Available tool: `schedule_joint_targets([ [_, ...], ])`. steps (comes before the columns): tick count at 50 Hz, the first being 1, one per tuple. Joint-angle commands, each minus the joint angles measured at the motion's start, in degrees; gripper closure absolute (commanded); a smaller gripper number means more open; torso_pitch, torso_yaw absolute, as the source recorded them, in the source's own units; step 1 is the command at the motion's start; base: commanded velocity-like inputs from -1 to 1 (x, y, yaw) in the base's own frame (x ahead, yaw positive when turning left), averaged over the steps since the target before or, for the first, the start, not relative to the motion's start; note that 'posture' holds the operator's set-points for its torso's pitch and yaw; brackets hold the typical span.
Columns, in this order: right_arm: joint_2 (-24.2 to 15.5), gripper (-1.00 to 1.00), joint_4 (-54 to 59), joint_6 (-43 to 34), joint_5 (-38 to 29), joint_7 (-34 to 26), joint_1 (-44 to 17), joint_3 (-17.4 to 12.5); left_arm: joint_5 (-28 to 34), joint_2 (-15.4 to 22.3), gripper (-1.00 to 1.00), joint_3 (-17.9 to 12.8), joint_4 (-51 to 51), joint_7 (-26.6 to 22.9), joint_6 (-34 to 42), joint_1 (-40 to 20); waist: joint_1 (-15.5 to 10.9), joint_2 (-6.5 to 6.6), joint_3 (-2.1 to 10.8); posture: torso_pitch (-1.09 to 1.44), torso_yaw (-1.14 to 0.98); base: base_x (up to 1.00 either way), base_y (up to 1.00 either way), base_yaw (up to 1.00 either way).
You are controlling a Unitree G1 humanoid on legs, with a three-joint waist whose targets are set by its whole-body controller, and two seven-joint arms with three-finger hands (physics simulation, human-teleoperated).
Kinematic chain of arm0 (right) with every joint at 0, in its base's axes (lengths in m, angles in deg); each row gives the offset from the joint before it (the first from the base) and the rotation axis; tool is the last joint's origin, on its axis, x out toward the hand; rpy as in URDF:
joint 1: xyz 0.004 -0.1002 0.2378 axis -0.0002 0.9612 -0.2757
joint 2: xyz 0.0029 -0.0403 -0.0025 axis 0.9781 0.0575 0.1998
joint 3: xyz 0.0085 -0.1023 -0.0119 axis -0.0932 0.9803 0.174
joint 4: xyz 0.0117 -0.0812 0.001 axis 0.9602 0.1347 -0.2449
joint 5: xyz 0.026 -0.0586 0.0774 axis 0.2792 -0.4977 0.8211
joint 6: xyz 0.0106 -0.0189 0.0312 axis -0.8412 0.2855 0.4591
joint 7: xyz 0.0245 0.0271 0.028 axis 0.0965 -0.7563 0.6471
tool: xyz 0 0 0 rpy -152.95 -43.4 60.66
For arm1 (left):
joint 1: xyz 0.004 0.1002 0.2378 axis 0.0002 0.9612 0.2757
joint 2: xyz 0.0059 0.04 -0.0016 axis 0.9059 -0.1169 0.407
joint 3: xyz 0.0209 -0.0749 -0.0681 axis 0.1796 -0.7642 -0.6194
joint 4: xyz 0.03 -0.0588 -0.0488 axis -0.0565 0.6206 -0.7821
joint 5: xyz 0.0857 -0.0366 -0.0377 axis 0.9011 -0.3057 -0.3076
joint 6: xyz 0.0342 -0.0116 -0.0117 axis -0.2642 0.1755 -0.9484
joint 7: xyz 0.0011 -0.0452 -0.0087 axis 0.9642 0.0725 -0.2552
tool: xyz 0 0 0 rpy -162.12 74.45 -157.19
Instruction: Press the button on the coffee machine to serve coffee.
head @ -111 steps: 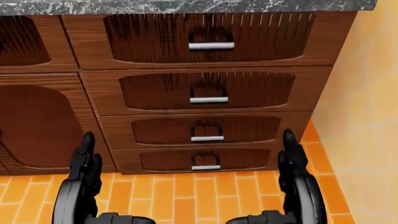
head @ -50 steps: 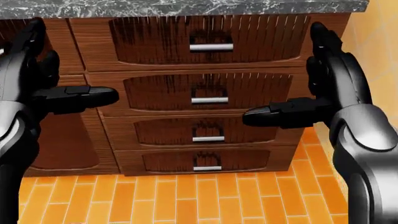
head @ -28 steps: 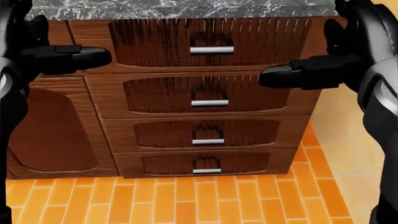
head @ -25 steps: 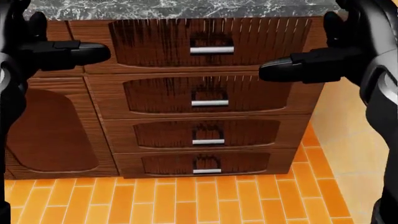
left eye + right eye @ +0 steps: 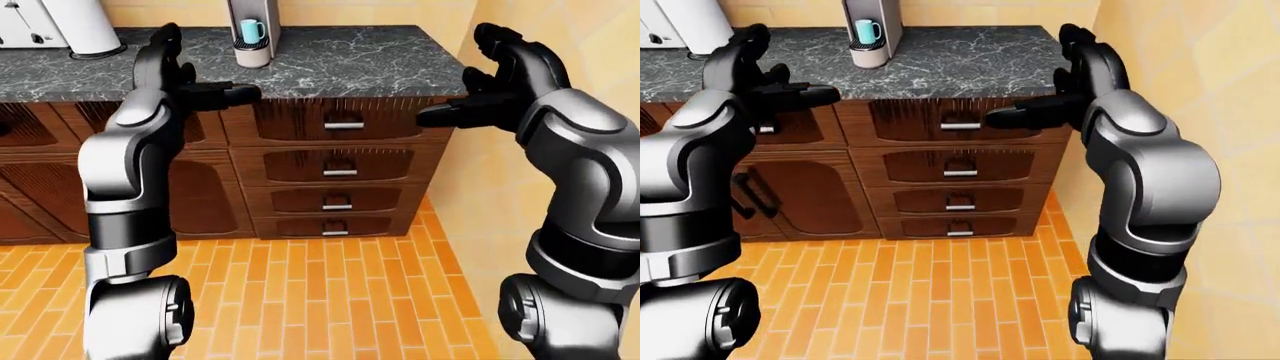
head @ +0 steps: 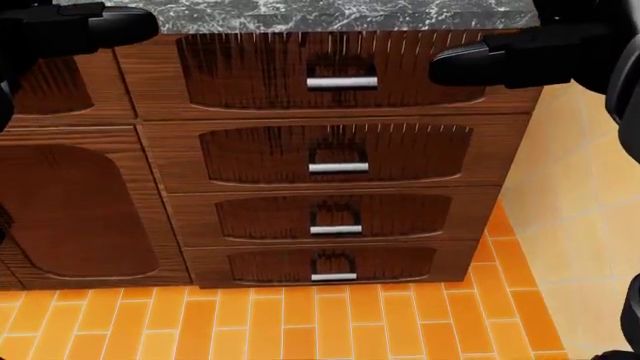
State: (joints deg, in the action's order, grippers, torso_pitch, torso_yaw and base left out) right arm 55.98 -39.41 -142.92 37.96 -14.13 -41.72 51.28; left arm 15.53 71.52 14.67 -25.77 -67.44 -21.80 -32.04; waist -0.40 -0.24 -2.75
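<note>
The coffee machine [image 5: 252, 30] is cut off at the top edge; its button can't be made out.

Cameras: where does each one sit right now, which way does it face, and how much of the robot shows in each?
Head view: on the head, pitched down at the drawer stack and orange floor; only dark hands at the top corners and parts of the arms at the side edges show.
Left-eye view: on the head, aimed at the counter with coffee machine and teal cup; left hand, right hand, both arms raised.
Right-eye view: nearly the same scene, shifted sideways.
Shared: all three show the drawer stack.
</note>
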Motion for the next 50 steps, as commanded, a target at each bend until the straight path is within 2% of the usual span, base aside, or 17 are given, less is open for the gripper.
schedule_joint_targets([
  [1,-0.9,-1.00,-1.3,1.6,-0.1,0.4,-1.9,-0.7,-0.1,0.7,-1.00,-0.3,-1.9,0.0,-1.6,-1.9,0.0,0.00,1.64,0.00,0.00,0.00,0.00,0.00],
  [3,-0.6,-1.00,-2.0,2.4,0.1,0.5,-0.1,-1.3,0.0,0.6,-1.00,-0.2,-2.4,-0.1,-1.7,-1.0,0.0,0.00,1.62,0.00,0.00,0.00,0.00,0.00],
  [9,-0.9,-1.00,-2.0,2.4,0.6,1.1,-0.4,-1.2,0.2,0.8,-1.00,-0.2,-2.2,-0.4,-1.7,-1.2,0.0,-0.05,1.71,0.00,0.00,0.00,0.00,0.00],
  [10,-0.8,-1.00,-2.0,2.5,0.8,1.1,-0.3,-1.2,0.3,0.8,-1.00,-0.2,-1.6,-0.5,-2.1,-1.4,0.1,0.20,2.95,0.00,0.00,0.05,0.00,0.00],
  [12,-1.0,-1.00,-1.7,2.3,0.9,1.2,-0.8,-1.0,0.3,0.8,-1.00,-0.3,-1.3,-0.5,-2.3,-1.4,0.1,0.35,2.22,0.00,0.00,0.07,0.00,0.00],
  [20,-1.2,-1.00,-1.6,1.6,1.8,1.9,-1.8,-1.4,0.3,1.2,-1.00,-0.5,-1.2,-0.7,-2.4,-1.2,0.3,0.10,2.06,0.00,0.00,0.08,0.00,0.00],
  [27,-2.0,-1.00,-1.0,1.0,2.2,1.9,-3.2,-1.2,0.1,1.7,-1.00,-0.7,-0.5,-0.5,-2.5,-1.8,0.4,2.19,1.62,0.00,0.00,0.07,0.00,0.00],
  [31,-2.1,-1.00,-1.4,0.5,2.4,2.0,-3.3,-1.3,0.0,1.8,-1.00,-0.6,-0.7,-0.6,-2.2,-1.8,0.3,1.71,1.96,0.00,0.00,0.08,0.00,0.00],
  [33,-2.2,-1.00,-1.5,0.4,2.5,2.0,-3.3,-1.4,0.1,1.8,-1.00,-0.6,-0.6,-0.7,-2.5,-1.6,0.2,0.90,2.21,0.00,0.00,0.08,0.00,0.00],
  [35,-1.9,-1.00,-1.9,0.8,2.6,2.2,-2.3,-1.5,0.1,1.8,-1.00,-0.7,-0.8,-0.7,-2.4,-1.3,0.0,-0.74,2.08,0.00,0.00,0.08,0.00,0.00],
  [37,-1.9,-1.00,-1.8,1.0,2.7,2.2,-2.2,-1.5,0.2,1.7,-1.00,-0.7,-0.7,-0.7,-2.6,-1.2,-0.4,-3.15,1.78,0.00,0.00,0.07,0.00,0.00],
  [38,-2.0,-1.00,-1.6,1.3,2.7,2.2,-2.0,-1.5,0.3,1.7,-1.00,-0.6,-0.3,-0.9,-3.2,-1.0,-0.3,-1.61,1.80,0.00,0.00,0.08,0.00,0.00],
  [40,-2.3,-1.00,-1.5,0.6,2.8,2.3,-2.9,-1.4,0.3,1.8,-1.00,-0.7,-0.3,-0.8,-2.8,-1.3,-0.2,-2.63,1.86,0.00,0.00,0.08,0.00,0.00],
  [42,-2.4,-1.00,-1.5,0.4,2.9,2.2,-3.2,-1.4,0.2,1.7,-1.00,-0.7,-0.6,-0.8,-2.7,-1.2,0.0,-2.03,2.40,0.00,0.00,0.08,0.00,0.00],
  [46,-2.3,-1.00,-1.5,0.8,2.9,2.3,-2.6,-1.4,0.3,1.9,-1.00,-0.7,-0.7,-0.9,-2.7,-0.9,0.0,-0.22,1.43,0.00,0.00,0.08,0.00,0.00],
  [48,-2.2,-1.00,-1.4,1.1,2.9,2.4,-2.5,-1.4,0.4,1.8,-1.00,-0.7,-0.5,-1.0,-2.8,-0.9,0.3,1.17,1.38,0.00,0.00,0.07,0.00,0.00],
  [50,-2.2,-1.00,-1.5,0.6,3.0,2.5,-2.8,-1.4,0.3,1.9,-1.00,-0.8,-0.9,-0.9,-2.4,-0.9,0.7,4.13,2.04,0.00,0.00,0.07,0.00,0.00],
])
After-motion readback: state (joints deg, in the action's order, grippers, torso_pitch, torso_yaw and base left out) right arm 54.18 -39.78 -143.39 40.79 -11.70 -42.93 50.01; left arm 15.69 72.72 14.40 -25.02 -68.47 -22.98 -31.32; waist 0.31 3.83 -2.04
